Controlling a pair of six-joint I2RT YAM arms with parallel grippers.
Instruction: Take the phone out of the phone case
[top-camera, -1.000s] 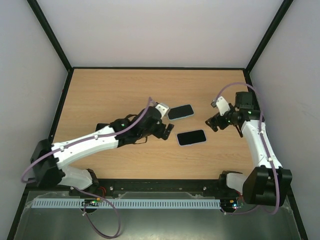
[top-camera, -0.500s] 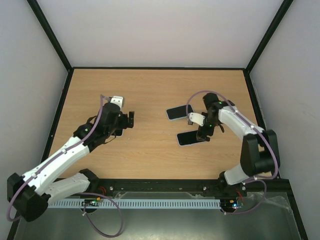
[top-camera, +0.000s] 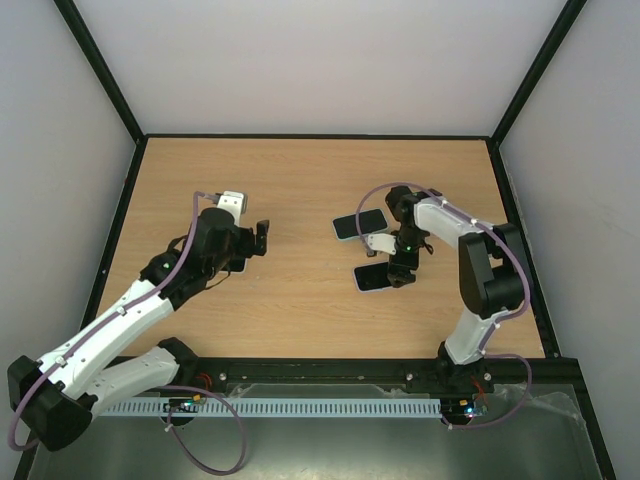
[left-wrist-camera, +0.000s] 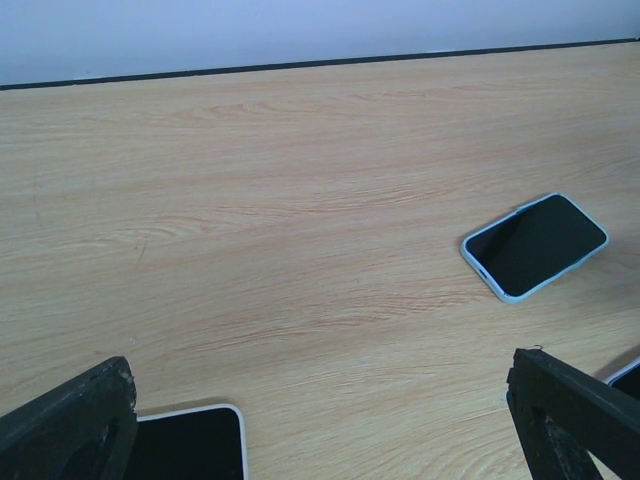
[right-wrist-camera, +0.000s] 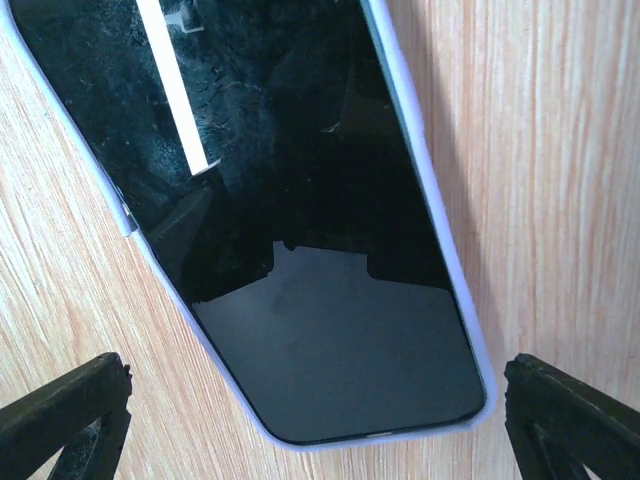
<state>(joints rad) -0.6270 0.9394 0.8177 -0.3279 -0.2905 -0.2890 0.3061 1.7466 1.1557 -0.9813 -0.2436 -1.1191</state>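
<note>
Near phone (top-camera: 372, 280): from above, one end lies under the right gripper (top-camera: 402, 270). In the right wrist view its far end runs off the top edge.

Left wrist view: white-rimmed phone (left-wrist-camera: 190, 445) is cut by the bottom edge and partly behind the left gripper (left-wrist-camera: 320, 400). Dark sliver (left-wrist-camera: 630, 378) at the right edge cannot be identified.

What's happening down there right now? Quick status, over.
Both open: left gripper off to the side, right gripper over the near phone. Phone in its case, flat on the table. Nothing blocking it.
</note>
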